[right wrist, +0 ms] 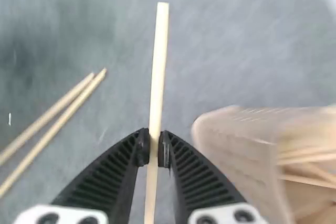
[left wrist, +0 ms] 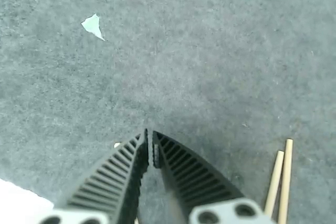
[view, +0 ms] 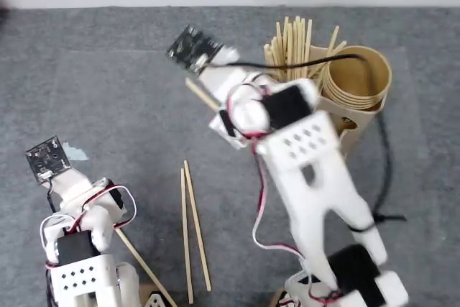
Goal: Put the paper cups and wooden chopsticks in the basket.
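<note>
Right arm (view: 309, 156) beside basket (view: 361, 115), fingers (right wrist: 126, 166) pinching chopstick (right wrist: 160, 66)

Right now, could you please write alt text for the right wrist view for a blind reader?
The right end effector is shut on a wooden chopstick above grey carpet. Two more chopsticks lie to one side, the basket to the other.

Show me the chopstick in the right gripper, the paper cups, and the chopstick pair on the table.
held chopstick (right wrist: 160, 51), right wrist view, free shaft toward its far end.
paper cups (view: 359, 88), high view, stack's inner wall.
chopstick pair (view: 186, 231), high view, middle of one stick.
</note>
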Controlling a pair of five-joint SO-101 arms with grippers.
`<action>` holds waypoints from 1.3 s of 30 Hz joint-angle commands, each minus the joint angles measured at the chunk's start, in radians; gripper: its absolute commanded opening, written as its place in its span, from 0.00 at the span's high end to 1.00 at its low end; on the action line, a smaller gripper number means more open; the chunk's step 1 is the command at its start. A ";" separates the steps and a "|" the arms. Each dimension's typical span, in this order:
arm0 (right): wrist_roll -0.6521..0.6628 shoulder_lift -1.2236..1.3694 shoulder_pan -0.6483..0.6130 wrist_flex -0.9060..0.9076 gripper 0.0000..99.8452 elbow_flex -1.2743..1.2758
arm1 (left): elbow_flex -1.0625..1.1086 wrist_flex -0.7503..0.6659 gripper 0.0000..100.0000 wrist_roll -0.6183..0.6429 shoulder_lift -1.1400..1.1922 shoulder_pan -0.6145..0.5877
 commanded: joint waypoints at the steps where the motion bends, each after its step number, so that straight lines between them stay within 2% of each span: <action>1: -0.054 -0.077 0.058 0.007 0.99 -0.233 | -0.005 -0.020 0.99 -0.009 -0.014 0.000; 8: -0.196 -0.090 0.223 -0.220 0.99 -0.410 | -0.005 -0.020 0.99 -0.009 -0.014 0.000; 14: -0.272 -0.074 0.323 -0.420 0.99 -0.402 | -0.005 -0.020 0.99 -0.009 -0.014 0.000; 21: -0.354 -0.071 0.400 -0.731 0.99 -0.127 | -0.005 -0.020 0.99 -0.009 -0.014 0.000; 30: -0.358 -0.071 0.456 -1.024 0.99 0.215 | -0.005 -0.020 0.99 -0.009 -0.014 0.000; 39: -0.351 -0.150 0.450 -1.280 0.99 0.574 | -0.005 -0.020 0.99 -0.009 -0.014 0.002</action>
